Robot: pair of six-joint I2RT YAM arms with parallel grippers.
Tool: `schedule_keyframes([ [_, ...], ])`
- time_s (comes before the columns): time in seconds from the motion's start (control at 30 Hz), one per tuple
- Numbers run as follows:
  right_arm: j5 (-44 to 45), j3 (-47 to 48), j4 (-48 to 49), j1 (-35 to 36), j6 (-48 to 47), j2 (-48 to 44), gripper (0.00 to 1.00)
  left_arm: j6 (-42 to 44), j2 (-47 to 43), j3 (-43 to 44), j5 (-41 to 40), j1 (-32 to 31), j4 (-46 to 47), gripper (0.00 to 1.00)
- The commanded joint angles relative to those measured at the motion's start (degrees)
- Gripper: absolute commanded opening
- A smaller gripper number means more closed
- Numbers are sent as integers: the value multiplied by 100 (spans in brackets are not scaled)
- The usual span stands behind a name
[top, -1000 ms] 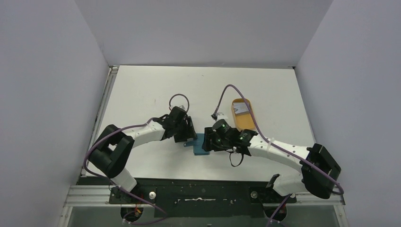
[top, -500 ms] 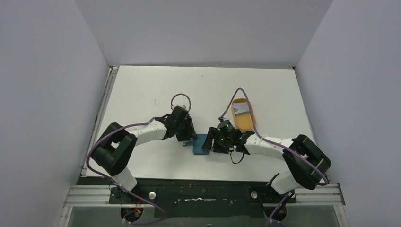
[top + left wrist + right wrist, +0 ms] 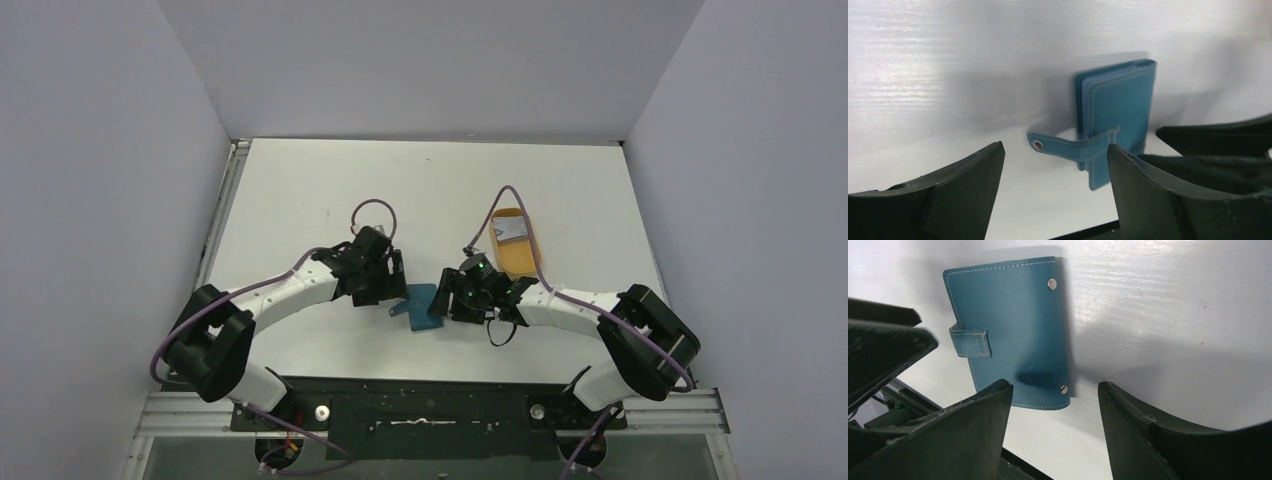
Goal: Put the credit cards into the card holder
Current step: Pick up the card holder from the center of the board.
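The card holder point(image 3: 423, 306) is a teal-blue wallet lying closed on the white table between the two grippers. Its snap tab point(image 3: 1060, 147) hangs loose, unsnapped, toward my left gripper. My left gripper point(image 3: 1055, 192) is open and empty just left of the wallet point(image 3: 1120, 107), near the tab. My right gripper point(image 3: 1055, 427) is open and empty at the wallet's point(image 3: 1008, 325) right edge, jaws low over the table. A whitish credit card point(image 3: 510, 229) lies in the orange tray. No card is in either gripper.
The orange oval tray point(image 3: 519, 256) lies on the table just behind my right wrist. The two grippers point(image 3: 392, 290) point(image 3: 447, 298) are very close together across the wallet. Grey walls enclose the table on three sides. A black rail runs along the near edge.
The right arm has moved closer to the wallet and dropped low. The left arm has swung its elbow out left, its gripper staying by the tab. The wallet has barely shifted.
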Motion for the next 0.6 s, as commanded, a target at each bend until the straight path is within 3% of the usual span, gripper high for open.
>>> schedule_keyframes([
  [0.0,253,128,-6,6,-111,-246,65,118,-524,303,-69,-250,-158,74],
  [0.3,342,97,-234,0,-146,-451,65,90,-2,504,-156,-674,-179,75],
  [0.57,95,133,-99,18,-114,-437,65,-12,387,-26,-309,-564,21,65],
])
